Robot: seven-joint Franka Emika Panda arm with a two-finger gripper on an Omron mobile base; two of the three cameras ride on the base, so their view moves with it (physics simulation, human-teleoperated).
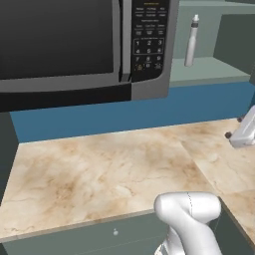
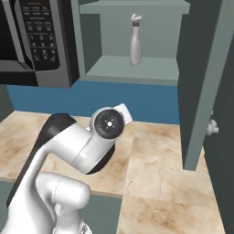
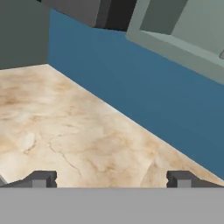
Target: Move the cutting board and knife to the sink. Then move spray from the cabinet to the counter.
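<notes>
Look up into the open cabinet (image 2: 137,68): the spray (image 2: 135,40) stands upright on its pale green shelf, toward the back, trigger nozzle at the top. To your right the cabinet door (image 2: 201,82) hangs swung open, its edge facing you, with a small pale knob (image 2: 211,128) low on it. On your left you see the microwave (image 2: 39,41), keypad panel facing you, its underside just above the blue backsplash (image 2: 128,98). Below that runs the counter (image 2: 160,169), beige and veined, bending around a corner. The white arm (image 2: 77,151) rises from the lower left, and its round joint cap sits in front of the backsplash.
</notes>
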